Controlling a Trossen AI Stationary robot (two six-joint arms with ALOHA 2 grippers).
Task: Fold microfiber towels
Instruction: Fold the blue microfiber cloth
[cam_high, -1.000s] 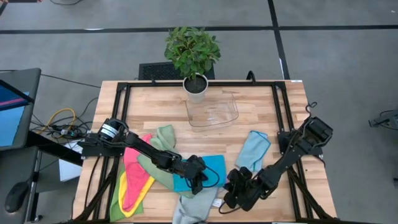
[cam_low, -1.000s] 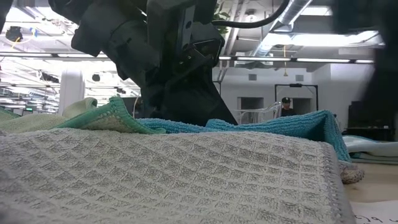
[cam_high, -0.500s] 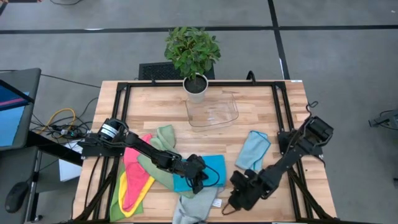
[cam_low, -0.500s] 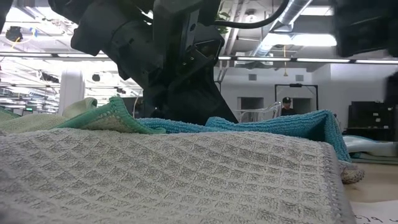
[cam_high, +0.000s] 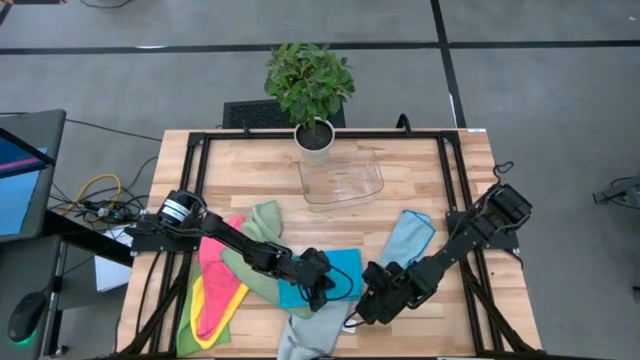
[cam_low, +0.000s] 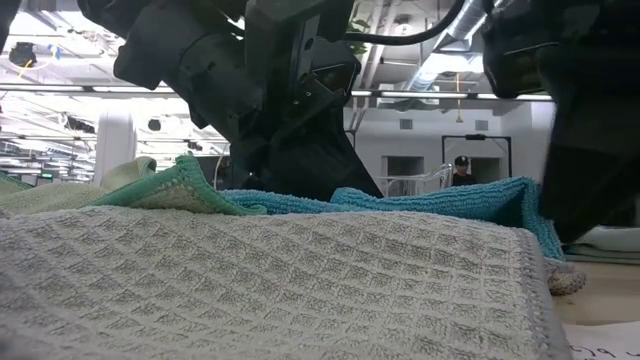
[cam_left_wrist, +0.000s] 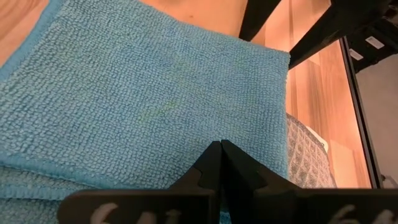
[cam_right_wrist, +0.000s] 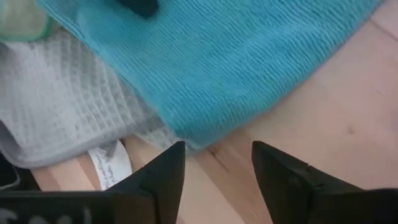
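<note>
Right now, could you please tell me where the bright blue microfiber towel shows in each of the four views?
High view: bright blue microfiber towel in the front half of the table, under the left gripper.
Low view: a blue ridge behind the grey waffle-weave towel.
Left wrist view: fills most of the picture, beyond the shut fingers.
Right wrist view: across the top, ahead of the open fingers.
Shared landmark: the grey waffle-weave towel lies against it.

1. Your bright blue towel (cam_high: 345, 272) lies flat at 6 o'clock, overlapping the grey waffle towel (cam_high: 315, 335) at the table's edge.
2. Your green (cam_high: 255, 250), pink (cam_high: 215, 275) and yellow (cam_high: 205, 325) towels lie heaped at 8 o'clock.
3. A light blue towel (cam_high: 408, 240) lies alone at 4 o'clock.
</note>
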